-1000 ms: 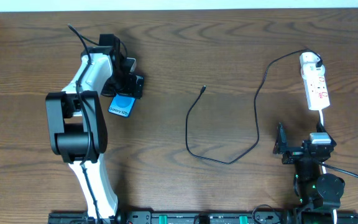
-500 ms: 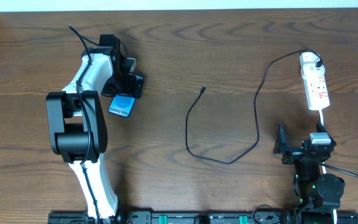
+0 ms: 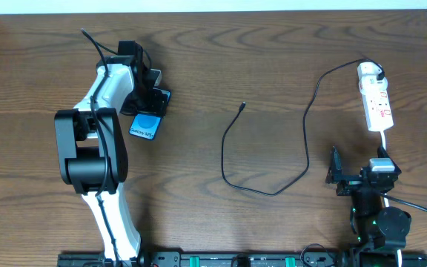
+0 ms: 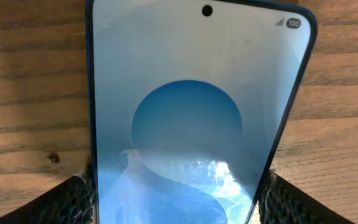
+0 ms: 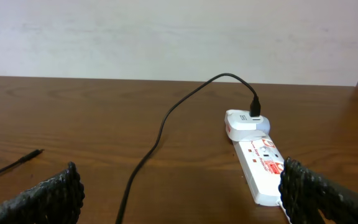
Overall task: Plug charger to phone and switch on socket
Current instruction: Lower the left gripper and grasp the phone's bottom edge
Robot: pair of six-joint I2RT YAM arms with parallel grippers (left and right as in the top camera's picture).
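Phone gripped, cable loose: neither of the 2 jobs looks finished.
Nearest, by the worktop's front edge, the right fingers gape wide and hold nothing. Further in, the charger loops loose, and its plug tip lies free, well apart from the phone. The left fingers pinch the phone by both long edges. Farthest back, the adapter sits in the socket. I cannot tell its switch state. Plugging the phone in is still to do.
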